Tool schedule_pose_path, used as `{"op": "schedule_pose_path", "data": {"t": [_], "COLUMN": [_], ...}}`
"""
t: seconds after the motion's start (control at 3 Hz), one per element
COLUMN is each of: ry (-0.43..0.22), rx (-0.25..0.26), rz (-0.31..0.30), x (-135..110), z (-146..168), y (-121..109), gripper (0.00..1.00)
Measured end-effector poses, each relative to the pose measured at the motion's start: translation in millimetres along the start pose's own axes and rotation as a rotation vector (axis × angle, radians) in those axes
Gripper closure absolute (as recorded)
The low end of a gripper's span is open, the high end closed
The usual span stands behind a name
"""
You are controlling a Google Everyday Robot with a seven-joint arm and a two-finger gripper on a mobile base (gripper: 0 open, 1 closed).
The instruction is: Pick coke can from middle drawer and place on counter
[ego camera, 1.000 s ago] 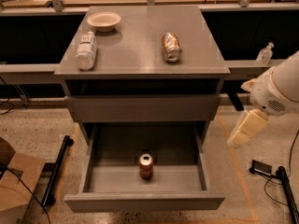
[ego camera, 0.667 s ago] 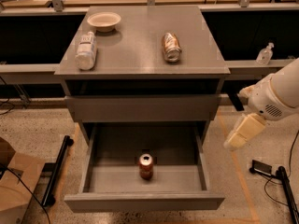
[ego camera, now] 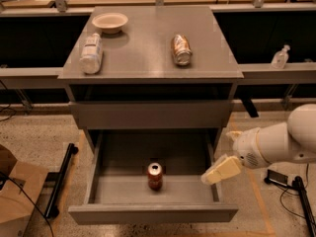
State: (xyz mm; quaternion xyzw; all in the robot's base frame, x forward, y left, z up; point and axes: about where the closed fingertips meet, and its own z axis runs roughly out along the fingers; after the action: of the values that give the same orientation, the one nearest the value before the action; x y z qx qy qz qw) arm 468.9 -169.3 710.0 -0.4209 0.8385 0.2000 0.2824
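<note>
The coke can [ego camera: 155, 176], red with a silver top, stands upright in the open middle drawer [ego camera: 153, 214], near the middle of its floor. My gripper [ego camera: 221, 170] comes in from the right on a white arm and hangs over the drawer's right wall, a short way to the right of the can and apart from it. The counter [ego camera: 148, 58] is the grey top of the cabinet above.
On the counter lie a clear white-labelled bottle [ego camera: 92, 53] at the left, a brownish-gold can [ego camera: 180, 49] on its side and a cream bowl [ego camera: 109, 21] at the back. A cardboard box [ego camera: 17, 196] stands on the floor at the left. Cables and a stand [ego camera: 298, 191] are at the right.
My arm has moved left and down, bringing the gripper from beside the cabinet to over the drawer's right wall. The can has not moved.
</note>
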Motion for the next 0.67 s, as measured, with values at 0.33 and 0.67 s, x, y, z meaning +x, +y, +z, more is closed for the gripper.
{"op": "schedule_pose_path", "data": {"t": [0.33, 0.67], "ry": [-0.052, -0.083], "rx": [-0.034, 0.014], "rz": [0.057, 0.074], "x": [8, 6], "z": [76, 89], "y": [5, -12], "gripper": [0.00, 0.00]}}
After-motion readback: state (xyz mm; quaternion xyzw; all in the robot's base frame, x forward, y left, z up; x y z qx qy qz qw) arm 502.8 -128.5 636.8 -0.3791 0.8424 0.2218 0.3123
